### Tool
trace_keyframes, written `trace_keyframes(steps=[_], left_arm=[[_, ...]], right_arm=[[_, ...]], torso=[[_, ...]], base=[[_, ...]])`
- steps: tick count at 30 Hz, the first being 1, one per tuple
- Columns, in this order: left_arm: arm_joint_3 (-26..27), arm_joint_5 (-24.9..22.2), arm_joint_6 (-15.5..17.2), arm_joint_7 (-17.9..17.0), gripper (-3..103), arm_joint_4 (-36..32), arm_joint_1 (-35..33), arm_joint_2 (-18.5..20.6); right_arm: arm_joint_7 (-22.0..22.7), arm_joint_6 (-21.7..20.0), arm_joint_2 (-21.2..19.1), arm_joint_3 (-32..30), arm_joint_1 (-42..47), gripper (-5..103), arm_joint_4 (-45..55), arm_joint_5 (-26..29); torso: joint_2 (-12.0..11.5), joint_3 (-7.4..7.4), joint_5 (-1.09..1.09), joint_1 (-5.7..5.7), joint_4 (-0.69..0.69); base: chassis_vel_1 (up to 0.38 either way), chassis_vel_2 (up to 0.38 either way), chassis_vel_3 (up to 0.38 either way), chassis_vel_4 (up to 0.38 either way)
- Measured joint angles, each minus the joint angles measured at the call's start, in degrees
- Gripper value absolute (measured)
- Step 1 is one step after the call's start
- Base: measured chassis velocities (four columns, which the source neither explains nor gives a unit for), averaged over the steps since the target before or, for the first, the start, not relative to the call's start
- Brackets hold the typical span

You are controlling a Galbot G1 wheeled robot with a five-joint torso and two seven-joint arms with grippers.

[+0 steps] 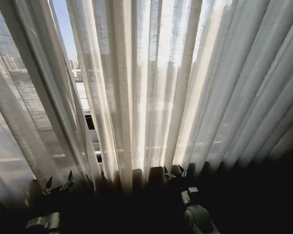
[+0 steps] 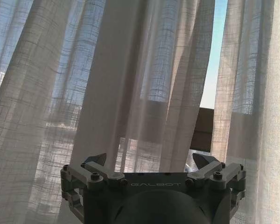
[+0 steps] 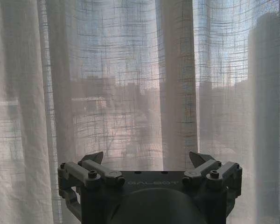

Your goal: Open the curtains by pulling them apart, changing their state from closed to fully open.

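The sheer white pleated curtains (image 1: 151, 87) hang across the window. A narrow slit (image 1: 64, 29) between the left panel (image 1: 29, 107) and the wider right panel shows sky and buildings. My left gripper (image 1: 58, 184) is partway up in front of the left panel, open, with nothing between its fingers. In the left wrist view the left gripper (image 2: 149, 161) faces the folds (image 2: 130, 93) close up, beside the slit (image 2: 210, 70). My right gripper (image 1: 175, 171) stands open partway up in front of the right panel. In the right wrist view the right gripper (image 3: 147, 157) faces the fabric (image 3: 130, 93), not holding it.
Below the curtain hems lies a dark shadowed strip (image 1: 244, 204). A dark piece of the window frame (image 1: 90, 122) shows through the slit, and appears as the dark block (image 2: 205, 128) in the left wrist view. City buildings (image 1: 74, 63) lie beyond the glass.
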State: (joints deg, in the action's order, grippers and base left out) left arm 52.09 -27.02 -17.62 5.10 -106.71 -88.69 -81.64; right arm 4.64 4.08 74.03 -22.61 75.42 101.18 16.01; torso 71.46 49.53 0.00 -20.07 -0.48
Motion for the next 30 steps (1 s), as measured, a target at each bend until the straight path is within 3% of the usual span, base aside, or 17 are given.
trace_keyframes(steps=[9, 14, 20, 30], left_arm=[[0.0, 0.0, 0.0, 0.0, 100, 0.0, 0.0, 0.0], [0.0, 0.0, 0.0, 0.0, 100, 0.0, 0.0, 0.0], [0.0, 0.0, 0.0, 0.0, 100, 0.0, 0.0, 0.0], [0.0, 0.0, 0.0, 0.0, 100, 0.0, 0.0, 0.0]], right_arm=[[1.5, 1.0, -0.9, -1.2, -1.6, 100, -1.6, -1.4], [5.4, 0.4, -0.9, -1.2, -3.3, 100, -4.0, -4.4], [10.1, 0.4, -0.8, -1.7, -6.2, 100, -7.4, -3.4], [10.8, 1.5, -2.4, 0.0, -12.7, 100, -13.3, -1.3]], torso=[[0.0, 0.02, -0.02, -0.07, -0.01], [0.0, -0.01, -0.01, 0.03, 0.02], [0.1, -0.03, 0.02, 0.10, 0.00], [0.0, 0.00, 0.00, -0.02, 0.02]], base=[[-0.276, 0.256, 0.273, -0.256], [-0.029, 0.045, 0.031, -0.040], [0.022, -0.043, -0.034, 0.041], [0.007, -0.012, -0.002, 0.012]])
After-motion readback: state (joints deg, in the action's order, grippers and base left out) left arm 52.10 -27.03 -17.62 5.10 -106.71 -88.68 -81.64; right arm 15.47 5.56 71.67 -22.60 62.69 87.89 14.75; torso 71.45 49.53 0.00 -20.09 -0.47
